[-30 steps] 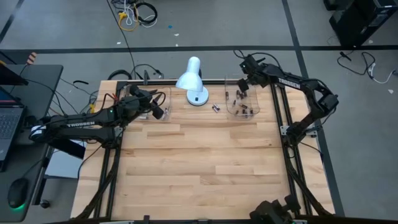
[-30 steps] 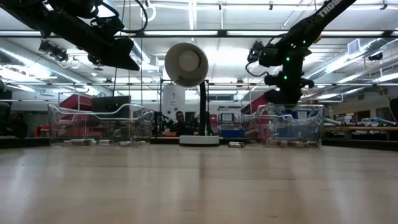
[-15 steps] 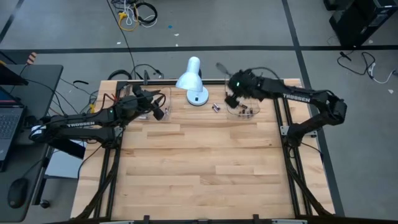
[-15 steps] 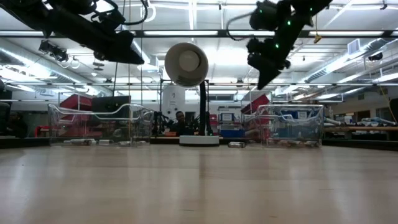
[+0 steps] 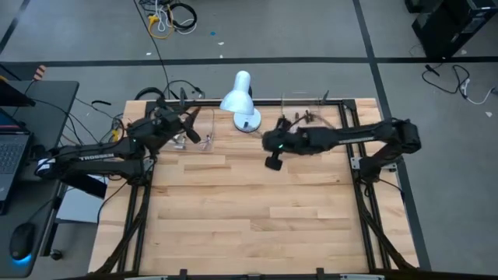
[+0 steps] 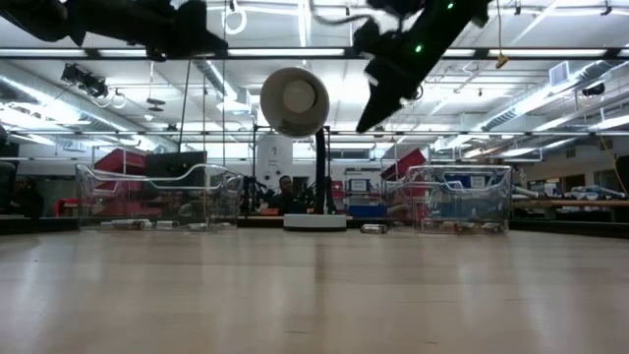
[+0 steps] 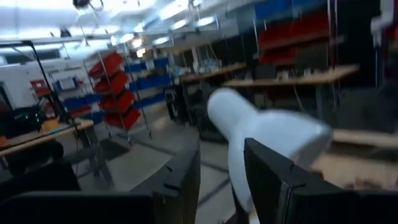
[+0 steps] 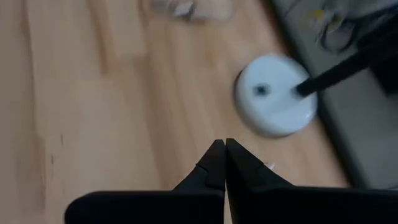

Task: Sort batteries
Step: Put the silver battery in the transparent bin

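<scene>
Counter (image 5: 249, 210): pale wood in jointed strips, smooth, with a soft satin sheen in the low view. Counter frame (image 5: 359, 194): dark metal tube, matt.

Lamp (image 5: 240, 99), just beyond the right gripper (image 5: 273, 162): white, smooth, glossy shade and round base, on a thin dark stem.

Right gripper fingers (image 8: 214, 165): black, matt, smooth, plastic in look, pressed together. Left gripper fingers (image 7: 273, 177): likewise dark and matt.

Trays (image 6: 157, 192): clear, glossy plastic with thin walls.

Batteries (image 6: 371, 228) on the counter near the lamp base: small, metallic glint.

Floor (image 5: 257, 39): grey, smooth, dull.
</scene>
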